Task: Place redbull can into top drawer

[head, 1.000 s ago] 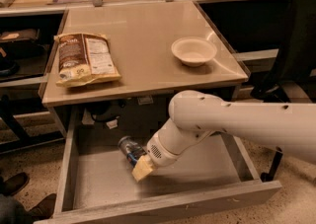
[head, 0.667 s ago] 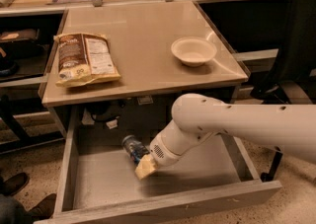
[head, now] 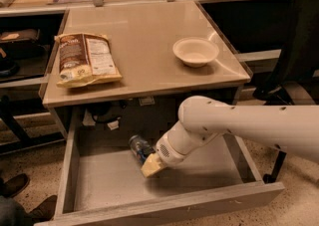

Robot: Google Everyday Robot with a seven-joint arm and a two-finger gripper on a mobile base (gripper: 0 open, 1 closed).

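The top drawer (head: 99, 182) is pulled open below the beige-topped table (head: 144, 46). It is wide, shallow, of grey wood-grain boards. The redbull can (head: 138, 147), blue and silver, is tilted inside the drawer near its back, just above the grey bottom. My gripper (head: 149, 164) is inside the drawer with its cream fingers (head: 151, 167) at the can's lower end. My white arm (head: 239, 125) reaches in from the right and hides part of the drawer's right half.
A brown snack bag (head: 84, 59) lies on the table's left side. A white bowl (head: 195, 52) stands on the right. Cables hang under the tabletop behind the drawer. Shelves with clutter stand at the back. A shoe (head: 12, 185) is at the floor's left.
My gripper and the can have shifted slightly to the right inside the drawer. The drawer, bag and bowl have not moved.
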